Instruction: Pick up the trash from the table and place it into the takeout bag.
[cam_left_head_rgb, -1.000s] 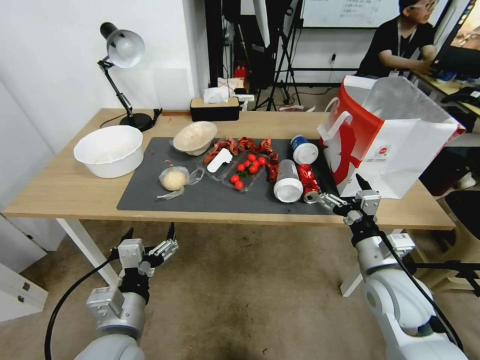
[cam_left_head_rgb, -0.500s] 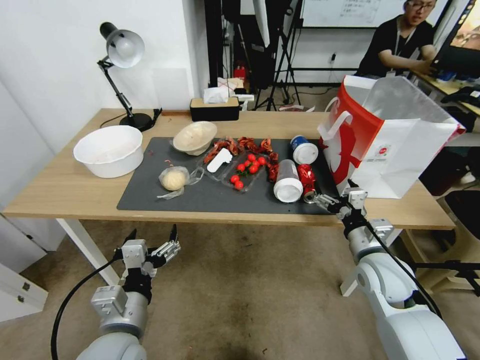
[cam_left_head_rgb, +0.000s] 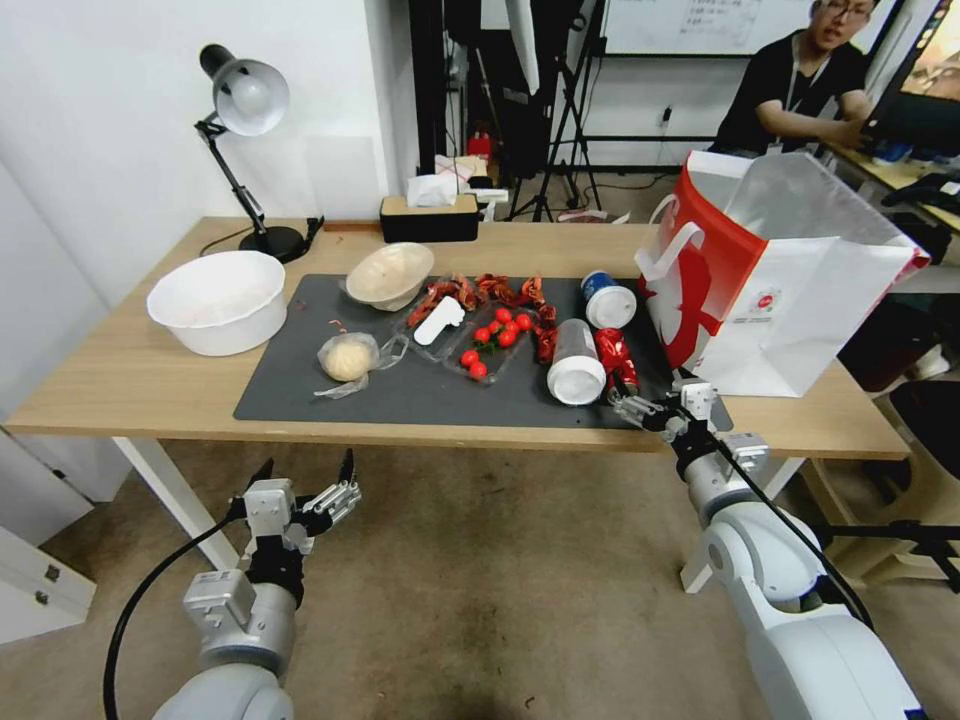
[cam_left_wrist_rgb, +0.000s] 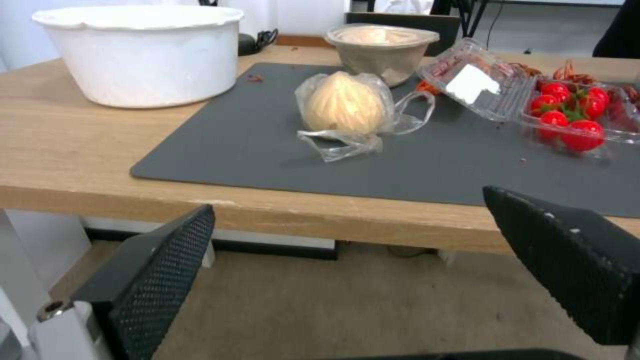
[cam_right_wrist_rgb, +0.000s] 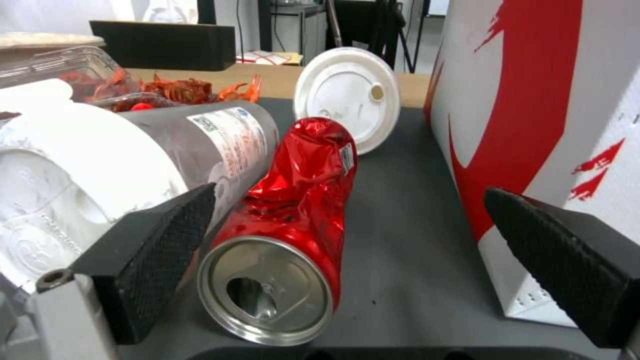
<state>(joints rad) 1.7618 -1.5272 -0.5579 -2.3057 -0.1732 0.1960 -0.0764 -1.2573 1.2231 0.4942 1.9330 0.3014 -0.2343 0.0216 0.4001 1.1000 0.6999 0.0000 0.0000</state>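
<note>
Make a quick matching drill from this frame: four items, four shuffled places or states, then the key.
Items:
1. crushed red can
2. takeout bag
3. left gripper
4. clear bag with pale lump

Places or states:
A. open, below the table edge
B. on the mat's left part, near the large white bowl
C. on its side, between the open fingers of the right gripper
D. upright at the table's right end

Pairs: 1-C, 2-D, 3-A, 4-B
</note>
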